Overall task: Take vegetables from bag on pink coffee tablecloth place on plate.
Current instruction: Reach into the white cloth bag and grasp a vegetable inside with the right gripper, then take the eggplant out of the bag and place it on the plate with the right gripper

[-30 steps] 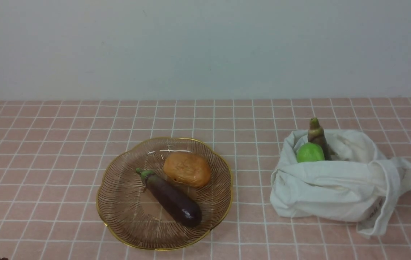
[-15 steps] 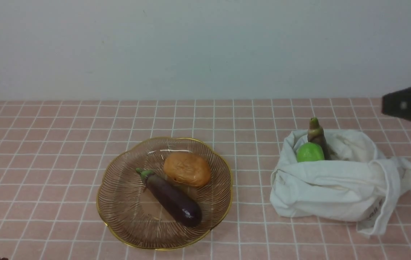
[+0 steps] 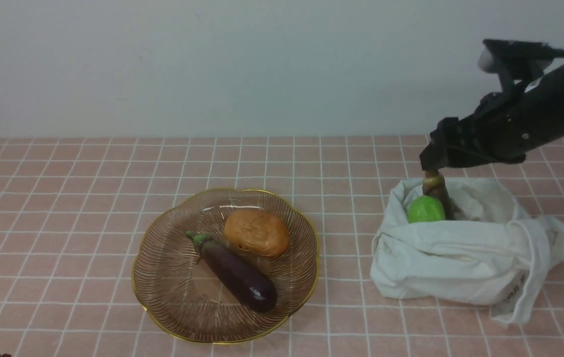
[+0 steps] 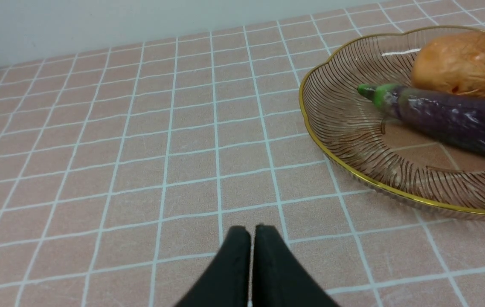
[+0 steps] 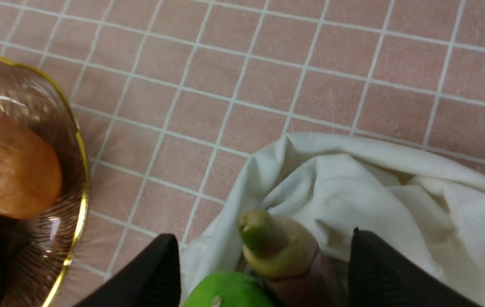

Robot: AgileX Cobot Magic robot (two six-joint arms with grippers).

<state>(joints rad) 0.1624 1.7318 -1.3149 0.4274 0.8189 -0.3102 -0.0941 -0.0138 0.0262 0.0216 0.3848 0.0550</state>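
front view, eggplant (image 3: 436, 191) near upright in bag (image 3: 460, 258), stem cap pointing up

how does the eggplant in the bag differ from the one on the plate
The bag eggplant stands nearly upright, the plate eggplant lies flat. The bag eggplant's cap is dull olive-brown, the plate eggplant's bright green. Both have dark purplish skin.

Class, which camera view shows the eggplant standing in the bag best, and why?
Right wrist view: the eggplant appears close-up, its cap between the sides of the open right tool. Front view shows it small, its tip behind the tool. Left wrist view misses it.
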